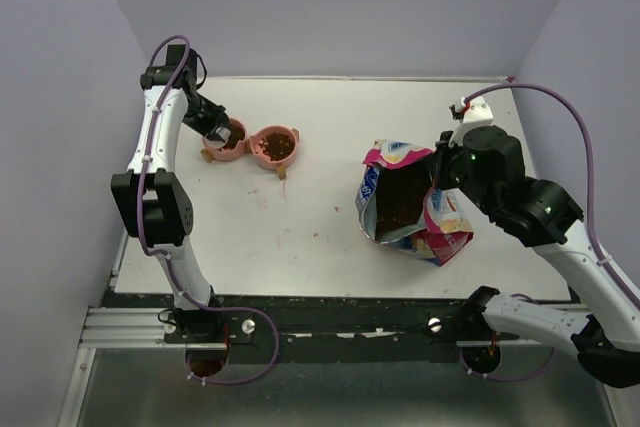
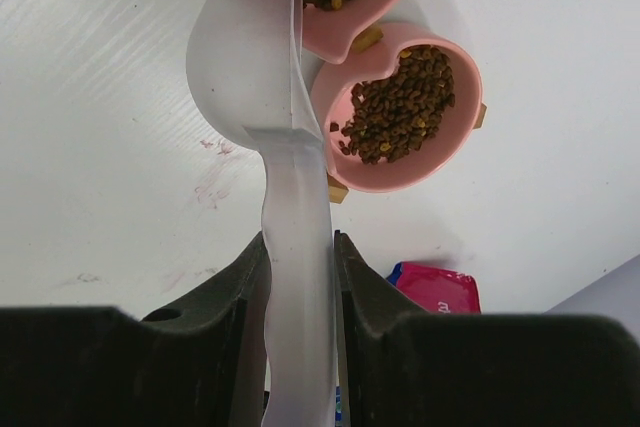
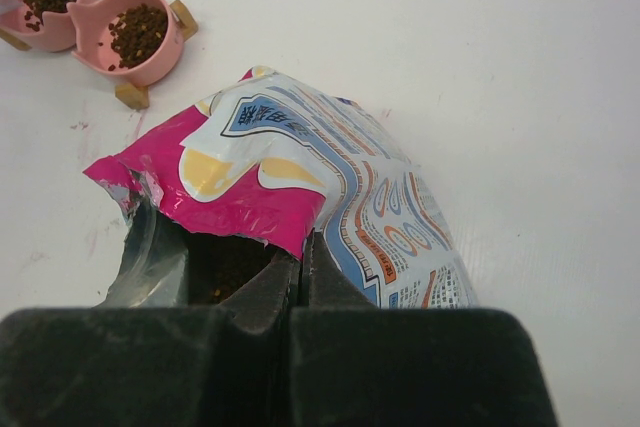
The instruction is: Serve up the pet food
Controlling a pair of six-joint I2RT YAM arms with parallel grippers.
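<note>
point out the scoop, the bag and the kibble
scoop (image 2: 240, 57): left wrist view, on its cup
bag (image 3: 330, 177): right wrist view, on its printed side
kibble (image 2: 400, 102): left wrist view, on the middle of the lower pile

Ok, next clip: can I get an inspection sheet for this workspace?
surface: white table, faint pink stains.
job's things: pet food in both pink bowls and inside the open bag; clear scoop over the left bowl.
clutter: nothing seen.
claws: left claw shut on the scoop's handle; right claw shut on the bag's rim.
cables: purple cables run along both arms.
surroundings: plain pale walls.
</note>
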